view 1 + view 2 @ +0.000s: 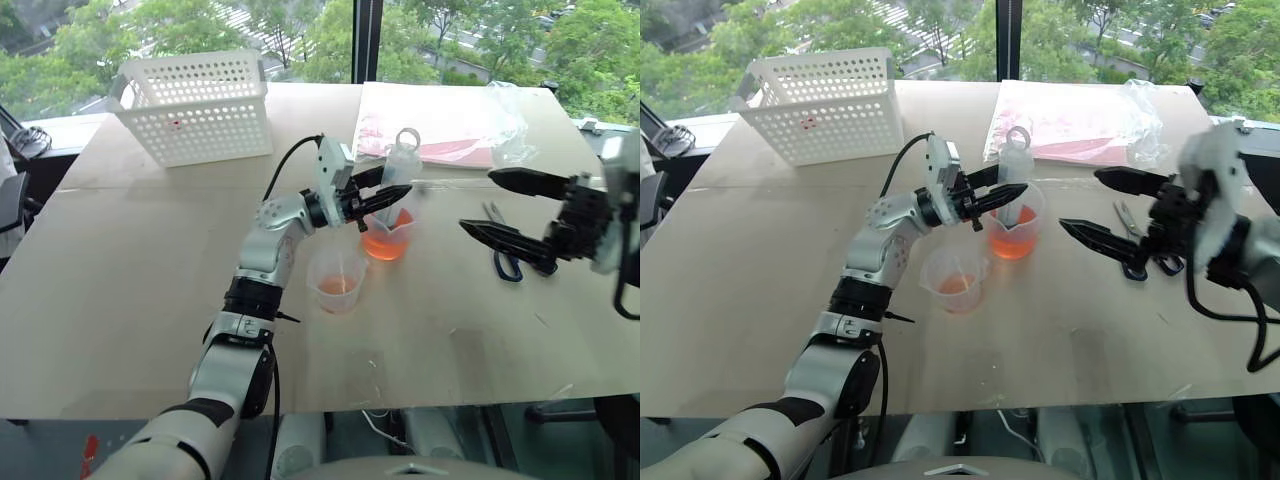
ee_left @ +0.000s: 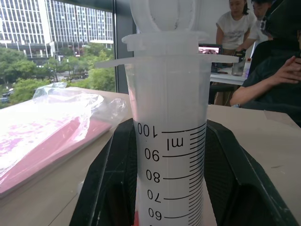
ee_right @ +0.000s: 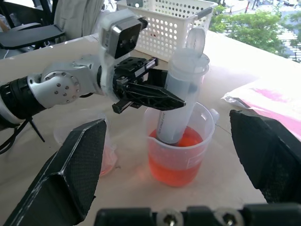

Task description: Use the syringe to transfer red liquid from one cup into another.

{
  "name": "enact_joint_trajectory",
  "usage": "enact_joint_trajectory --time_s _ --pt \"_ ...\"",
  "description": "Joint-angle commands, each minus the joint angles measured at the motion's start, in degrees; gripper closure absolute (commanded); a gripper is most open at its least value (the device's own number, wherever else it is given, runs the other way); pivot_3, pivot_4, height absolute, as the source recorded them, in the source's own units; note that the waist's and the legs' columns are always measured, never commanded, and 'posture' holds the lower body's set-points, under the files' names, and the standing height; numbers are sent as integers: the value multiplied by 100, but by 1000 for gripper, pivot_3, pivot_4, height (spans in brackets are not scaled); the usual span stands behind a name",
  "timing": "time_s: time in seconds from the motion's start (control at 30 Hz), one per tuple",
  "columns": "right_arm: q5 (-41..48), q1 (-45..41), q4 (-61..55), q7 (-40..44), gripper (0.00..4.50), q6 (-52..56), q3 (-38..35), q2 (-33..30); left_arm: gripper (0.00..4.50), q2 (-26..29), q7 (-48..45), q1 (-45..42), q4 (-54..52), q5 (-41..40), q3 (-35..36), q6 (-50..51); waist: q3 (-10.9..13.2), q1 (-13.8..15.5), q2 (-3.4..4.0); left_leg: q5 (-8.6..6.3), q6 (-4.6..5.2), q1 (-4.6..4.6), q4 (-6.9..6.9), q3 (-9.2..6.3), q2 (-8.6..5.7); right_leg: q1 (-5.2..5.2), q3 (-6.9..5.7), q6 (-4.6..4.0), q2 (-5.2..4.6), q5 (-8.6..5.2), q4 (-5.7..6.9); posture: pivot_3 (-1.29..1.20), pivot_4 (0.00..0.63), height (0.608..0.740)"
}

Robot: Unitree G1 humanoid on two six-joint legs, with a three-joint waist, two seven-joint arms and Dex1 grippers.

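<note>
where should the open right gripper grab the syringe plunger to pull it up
Probably the ring-shaped thumb loop at the top of the syringe, coming from the right gripper's own side. The left gripper is shut on the barrel from the other side, the tip sits in the spouted cup of red liquid, and the loop stands clear above both.

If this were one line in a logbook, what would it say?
left pincer: shut on syringe | syringe tip: in spouted cup | right pincer: open, empty
</note>
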Motion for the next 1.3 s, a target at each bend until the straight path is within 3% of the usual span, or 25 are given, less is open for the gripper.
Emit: enact_joint_trajectory --time_s 0.03,0.07,0.13,0.3,0.37,0.83,0.97,1.07,1.17,1.2,1.3 --pt "-262 -1058 545 -544 0 400 575 305 3165 -64 -44 -5 -171 -56 -33 -135 0 -12 1 0 0 1 1 0 0 -1 0 -1 0 0 1 0 150 740" --pt "-401 -1350 693 -661 568 465 745 442 3165 -70 -34 8 -182 -50 -37 -140 0 -9 1 0 0 0 1 2 0 -2 -2 -1 0 0 3 0 150 740" --pt "-610 -1763 906 -809 1223 552 981 675 3165 -81 -17 36 -206 -35 -48 -148 -1 1 1 0 0 -5 -1 4 1 -4 -10 -3 2 -1 4 0 150 740" --pt "-991 -2384 1339 -975 1223 811 1280 1145 3165 -97 72 96 -277 23 -88 -170 -1 37 2 0 0 -18 -6 11 1 -19 -6 -3 0 -1 4 0 150 740" --pt "-1076 -2474 1361 -926 1912 867 1306 1214 3165 -105 110 113 -307 32 -98 -172 -1 67 2 0 0 -23 -8 9 0 -22 -10 -2 -2 -1 0 0 150 740" --pt "-1687 -2784 1068 -1036 1912 1332 1459 1515 3165 -110 293 168 -407 54 -172 -201 -1 46 3 0 0 -21 -7 12 0 -26 -9 -2 -3 0 11 0 150 740" --pt "-2365 -2760 794 -1266 1912 1284 1957 1481 3165 -120 352 188 -460 76 -199 -211 -2 45 4 0 0 -21 -8 12 0 -27 -8 -2 -3 0 11 0 150 740" --pt "-2757 -2773 660 -1351 2808 1262 2225 1493 3165 -131 381 236 -546 73 -225 -194 -2 41 4 0 0 -21 -7 15 0 -29 -6 -2 -3 0 12 0 150 740" --pt "-2886 -2773 538 -1360 4242 1332 2307 1576 3165 -124 415 263 -605 57 -241 -168 -2 41 4 0 0 -21 -7 14 0 -30 -6 -2 -3 0 13 0 150 740" --pt "-2946 -2788 498 -1340 4475 1327 2354 1576 3165 -118 424 268 -615 55 -244 -163 -2 41 4 0 0 -21 -7 15 0 -30 -6 -2 -3 0 14 0 150 740" --pt "-3060 -2855 444 -1324 4475 1342 2364 1645 3165 -105 439 287 -648 43 -248 -133 -2 42 4 0 0 -21 -7 15 0 -30 -6 -2 -3 0 14 0 150 740"
